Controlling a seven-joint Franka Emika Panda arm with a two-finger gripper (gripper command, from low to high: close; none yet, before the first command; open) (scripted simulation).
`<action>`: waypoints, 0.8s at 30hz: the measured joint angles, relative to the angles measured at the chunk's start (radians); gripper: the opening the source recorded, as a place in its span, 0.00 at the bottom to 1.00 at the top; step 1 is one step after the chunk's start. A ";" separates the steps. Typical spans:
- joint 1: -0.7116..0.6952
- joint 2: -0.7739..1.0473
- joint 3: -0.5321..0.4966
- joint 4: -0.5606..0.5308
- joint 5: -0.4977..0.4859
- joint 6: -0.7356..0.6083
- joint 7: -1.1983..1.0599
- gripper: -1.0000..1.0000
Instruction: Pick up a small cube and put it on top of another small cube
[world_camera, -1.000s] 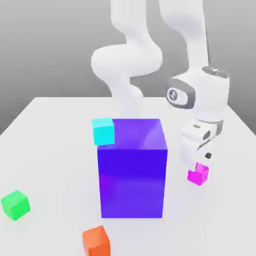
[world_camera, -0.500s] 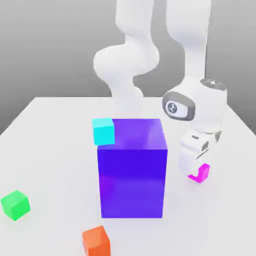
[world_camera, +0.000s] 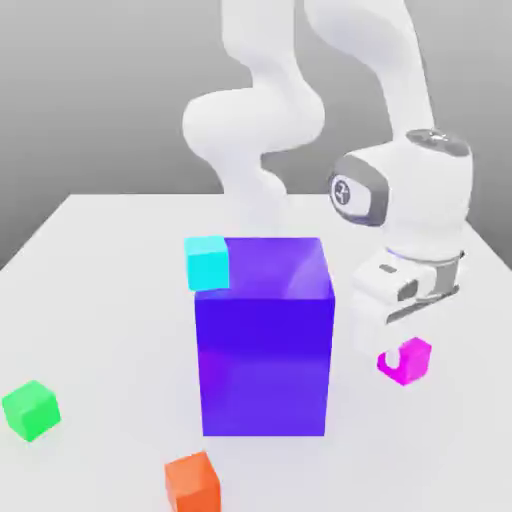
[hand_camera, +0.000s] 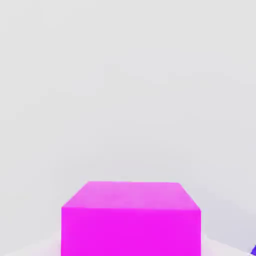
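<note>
Orange cube (world_camera: 193, 484): lay on the worktop at the lower edge of the frame, left of centre in the exterior view, partly cut off by that edge.
Big block (world_camera: 264, 362): blue-purple, glossy, stood upright around the middle of the exterior view.
Cyan cube (world_camera: 207, 264): appeared at the block's upper left corner, overlapping it in the exterior view.
Worktop (world_camera: 110, 300): pale, nearly white, spread across the lower part of the exterior view.
Backdrop (world_camera: 95, 95): grey, across the top of the exterior view.

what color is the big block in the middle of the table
The big block is deep blue-purple, seen best in the exterior view.
</note>
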 joint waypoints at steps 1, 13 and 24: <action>-0.018 0.014 -0.014 0.027 -0.003 -0.008 -0.005 0.00; -0.266 0.155 -0.212 0.295 0.044 -0.105 -0.101 0.00; -0.599 0.093 -0.475 0.212 0.252 -0.186 -0.135 0.00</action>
